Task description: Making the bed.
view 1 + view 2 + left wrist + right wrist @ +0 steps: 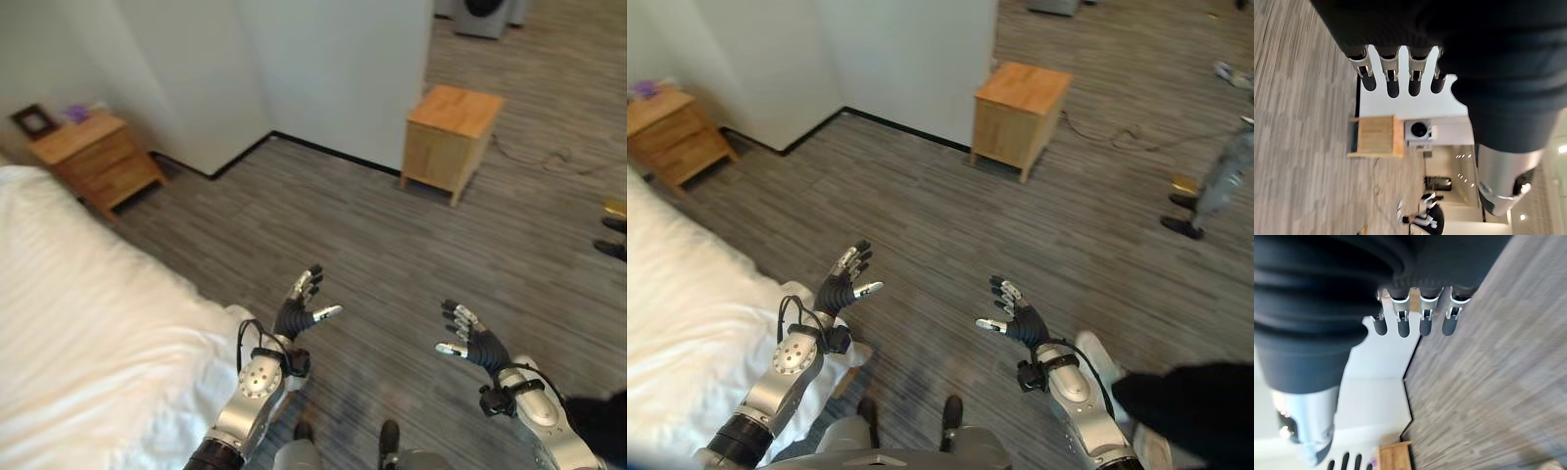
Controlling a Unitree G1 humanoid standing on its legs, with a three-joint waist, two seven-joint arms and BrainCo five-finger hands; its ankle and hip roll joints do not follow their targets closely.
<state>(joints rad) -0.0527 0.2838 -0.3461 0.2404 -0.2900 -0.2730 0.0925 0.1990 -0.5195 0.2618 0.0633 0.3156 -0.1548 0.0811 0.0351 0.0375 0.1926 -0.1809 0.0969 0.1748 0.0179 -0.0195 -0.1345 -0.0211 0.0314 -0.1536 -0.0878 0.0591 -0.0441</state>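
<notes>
Both arms hang over bare floor: left robot hand [299, 311] and right robot hand [468, 338] spread wide, holding nothing. Just left of the left one lies the white bedding [88, 323], probably soft, light and floppy; best pinched at its near edge.

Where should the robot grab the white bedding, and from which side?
Probably at the corner of the white bedding that hangs off the bed beside the left hand, coming from the floor side. That edge is free to pinch; the top lies flat. Both hands, the right hand too, are open and empty.
</notes>
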